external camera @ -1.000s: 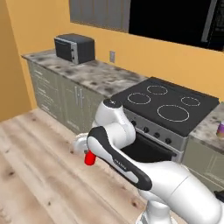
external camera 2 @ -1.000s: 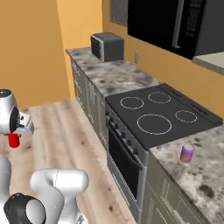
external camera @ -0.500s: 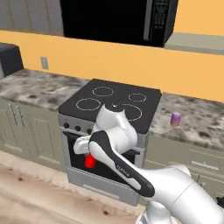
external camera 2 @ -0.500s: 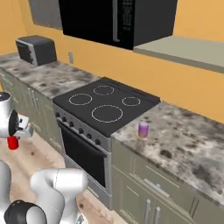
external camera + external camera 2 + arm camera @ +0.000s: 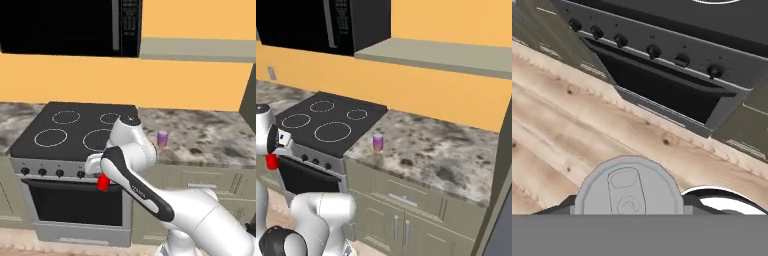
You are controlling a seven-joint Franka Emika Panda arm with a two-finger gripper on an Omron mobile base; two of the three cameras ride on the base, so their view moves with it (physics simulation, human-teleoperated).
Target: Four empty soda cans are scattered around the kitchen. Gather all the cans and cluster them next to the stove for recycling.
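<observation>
Stove [image 5: 70, 131] with its black cooktop stands straight ahead, its steel knob front [image 5: 662, 50] facing the arm. Stone counter [image 5: 446, 150] runs to its right, broad and mostly bare, with a purple can [image 5: 378, 142] standing near the stove's edge. Wood floor [image 5: 572, 125] lies open below the hand. Red can [image 5: 103, 182] hangs in front of the oven door, clamped between the closed jaws of the gripper [image 5: 102, 175], its silvery top [image 5: 628, 190] facing the hand camera. Compared with a second ago, the base has driven round to face the stove squarely.
</observation>
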